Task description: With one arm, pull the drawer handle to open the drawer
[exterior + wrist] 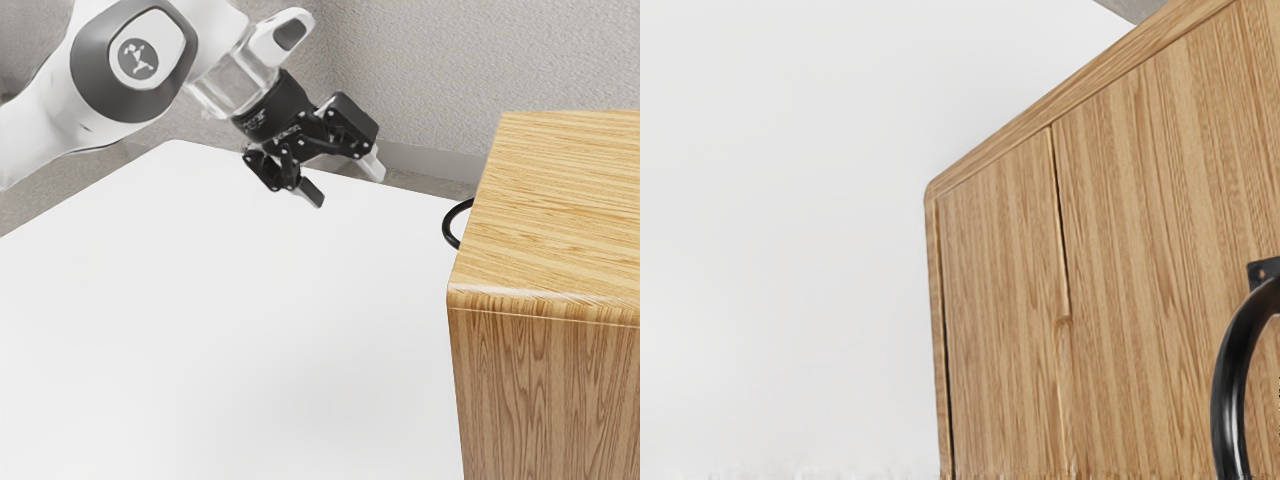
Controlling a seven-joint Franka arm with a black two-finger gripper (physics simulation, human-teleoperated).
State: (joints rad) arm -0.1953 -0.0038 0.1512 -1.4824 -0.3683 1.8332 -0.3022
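Spread tool (350,187), handle (451,225) well apart, table (200,300) between

A white table (200,330), grey wall (450,70) behind it.

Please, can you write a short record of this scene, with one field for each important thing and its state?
gripper: open, empty, above the table, apart from the handle
handle: black loop on the cabinet's front, untouched
drawer front: looks flush with the cabinet, not yet pulled
cabinet: light wood, at the exterior view's right
table: white
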